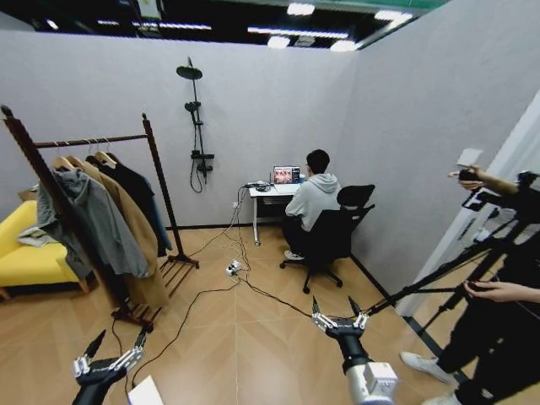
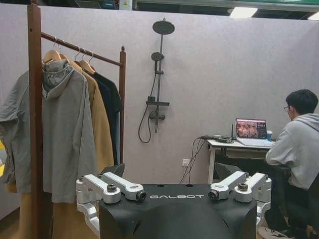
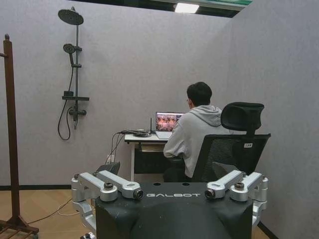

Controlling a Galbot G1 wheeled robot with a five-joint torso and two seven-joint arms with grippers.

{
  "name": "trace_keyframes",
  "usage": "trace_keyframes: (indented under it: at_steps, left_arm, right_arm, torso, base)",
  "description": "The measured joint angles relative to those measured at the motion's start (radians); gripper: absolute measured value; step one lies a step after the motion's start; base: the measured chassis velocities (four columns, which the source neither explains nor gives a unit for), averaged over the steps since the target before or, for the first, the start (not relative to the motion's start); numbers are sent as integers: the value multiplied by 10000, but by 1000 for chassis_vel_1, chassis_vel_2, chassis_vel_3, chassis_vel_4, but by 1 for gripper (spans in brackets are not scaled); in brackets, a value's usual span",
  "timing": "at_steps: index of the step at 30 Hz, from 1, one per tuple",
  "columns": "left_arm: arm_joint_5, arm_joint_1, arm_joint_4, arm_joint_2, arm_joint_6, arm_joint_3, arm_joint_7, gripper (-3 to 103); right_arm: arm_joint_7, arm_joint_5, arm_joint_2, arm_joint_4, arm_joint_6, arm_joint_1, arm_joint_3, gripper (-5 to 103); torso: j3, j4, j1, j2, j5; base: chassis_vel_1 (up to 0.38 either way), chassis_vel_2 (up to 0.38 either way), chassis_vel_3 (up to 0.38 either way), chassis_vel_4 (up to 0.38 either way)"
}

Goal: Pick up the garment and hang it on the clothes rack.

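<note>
**Around the room: hoodie, coat, shower, desk and sofa**

A grey hoodie (image 1: 89, 221) and a tan coat (image 1: 135, 240) hang on wooden hangers at the left of the head view, a dark garment (image 1: 139, 192) behind them. A yellow sofa (image 1: 25, 253) sits at the far left. A black shower fixture (image 1: 196, 126) is mounted on the back wall, upper centre. Right of it, a white desk (image 1: 268, 196) holds an open laptop (image 1: 286, 175). A power strip (image 1: 232, 268) lies on the wooden floor, cables trailing. A tripod (image 1: 472, 261) stands at the right.

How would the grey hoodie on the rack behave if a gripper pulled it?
Likely floppy: the grey hoodie hangs in loose folds. Probably swings or slides along the clothes rack, since it hangs from a hanger.
</note>
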Motion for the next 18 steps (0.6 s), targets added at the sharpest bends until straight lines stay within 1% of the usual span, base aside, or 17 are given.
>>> trace_keyframes:
  at_steps: [4,11,18]
  left_arm:
    - [0,-2,-1,0,0,0,0,100]
    - [0,-5,-1,0,0,0,0,100]
    - [0,-2,0,0,0,0,0,100]
  right_arm:
    - [-19,-40,30,-28,2,1,-27,100]
    - [-74,-96,69,-42,29,-20,-57,100]
    - [-153,-96,53,-14,79,-39,-65,100]
  torso:
    - [1,-2,3,-3,2]
    - [6,-4,21,-12,1]
    - [3,-2,9,-6,0]
  base:
    - [-7,-6,-18,31]
    - [-40,50,57,-49]
    - [31,13,-1,31]
